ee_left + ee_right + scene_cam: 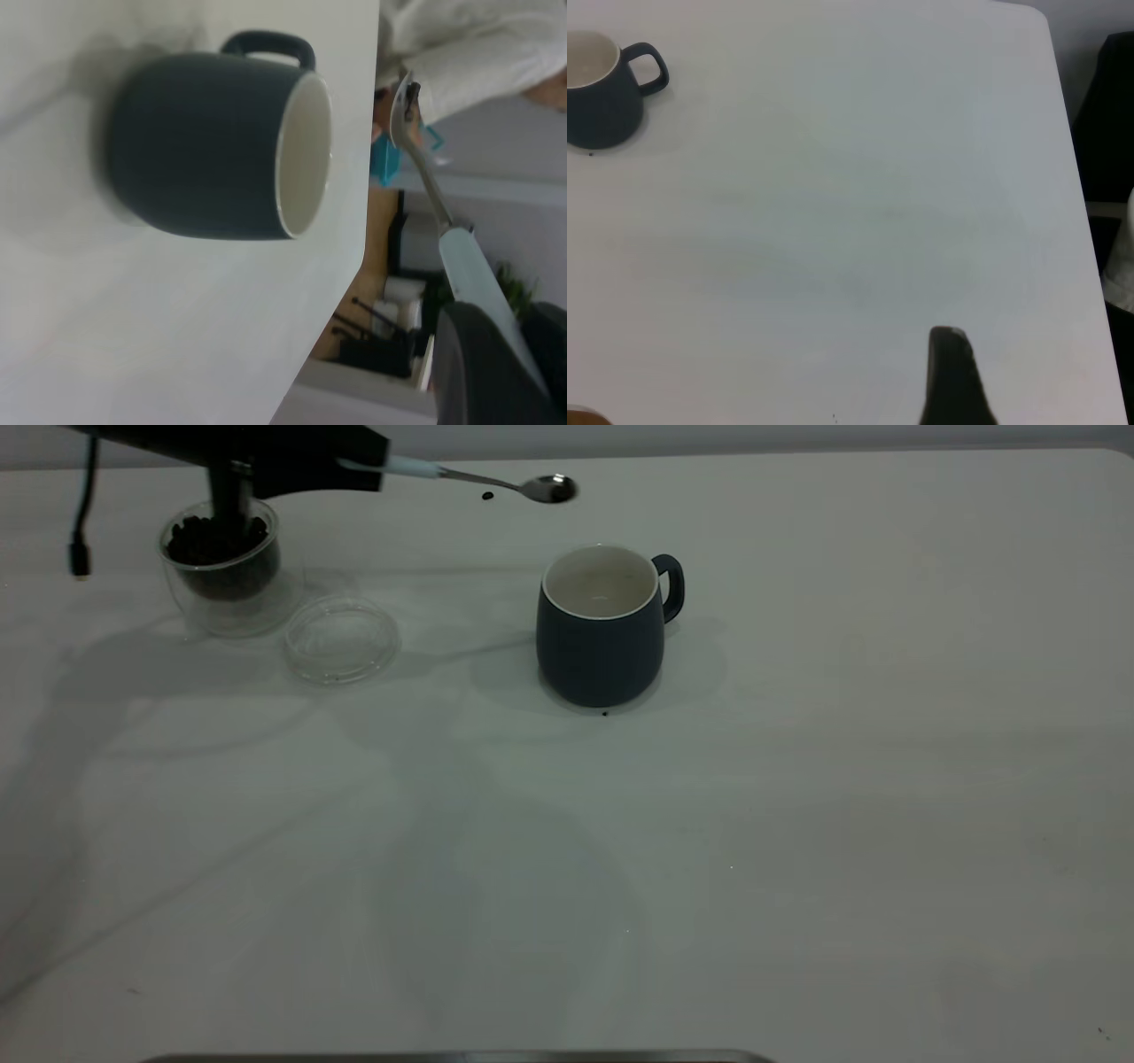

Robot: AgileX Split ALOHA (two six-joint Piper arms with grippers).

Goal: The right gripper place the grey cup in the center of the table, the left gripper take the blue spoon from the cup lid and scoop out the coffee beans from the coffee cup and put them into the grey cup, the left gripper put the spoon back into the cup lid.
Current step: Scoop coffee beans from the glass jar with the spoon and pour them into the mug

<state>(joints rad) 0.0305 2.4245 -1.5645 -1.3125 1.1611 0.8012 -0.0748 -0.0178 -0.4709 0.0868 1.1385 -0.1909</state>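
Note:
My left gripper (359,465) is shut on the pale-blue handle of the blue spoon (496,480) and holds it in the air, level. The spoon's bowl is behind and a little left of the grey cup (602,633), not over its mouth. The grey cup stands upright mid-table with its handle to the right and looks empty. In the left wrist view the spoon (474,274) points past the cup (213,146). The coffee cup (221,571), full of coffee beans (213,536), stands under the left arm. The cup lid (341,639) lies empty beside it. My right gripper (952,381) hovers over bare table.
One dark bean (487,495) shows under the spoon's neck; I cannot tell whether it lies on the table (797,779) or is in the air. Another bean (605,713) lies at the grey cup's front foot. A black cable (81,522) hangs at the far left.

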